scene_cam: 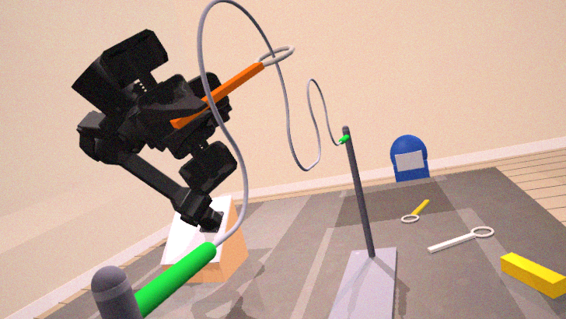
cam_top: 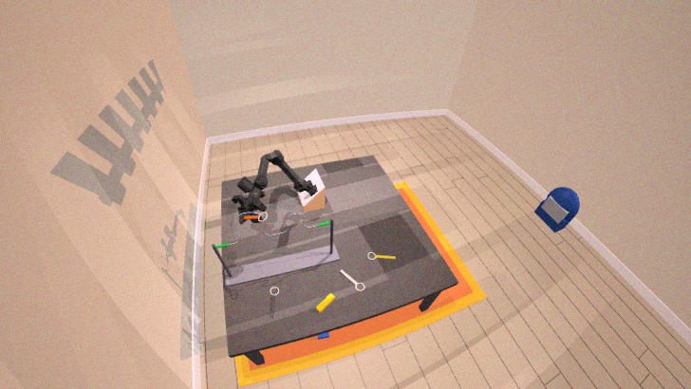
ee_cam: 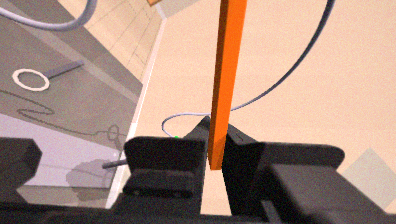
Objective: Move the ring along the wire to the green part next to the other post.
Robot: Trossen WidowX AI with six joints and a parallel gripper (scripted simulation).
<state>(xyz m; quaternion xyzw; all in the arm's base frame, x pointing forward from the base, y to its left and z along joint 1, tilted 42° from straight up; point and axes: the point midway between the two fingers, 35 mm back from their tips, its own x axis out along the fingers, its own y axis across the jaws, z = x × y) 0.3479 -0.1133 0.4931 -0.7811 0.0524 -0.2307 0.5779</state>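
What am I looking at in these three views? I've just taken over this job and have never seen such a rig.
A single black robot arm stands on a dark table. One view looks down from high up, one from beside the near post, and one from a camera at the wrist. Its end effector is shut on the orange handle of a ring, which the grey wire passes through. The wire curves between two posts with green ends; the far post is the goal. Also on the table: three spare rings with handles, such as a yellow-handled one, a yellow block and an orange box with a white face.
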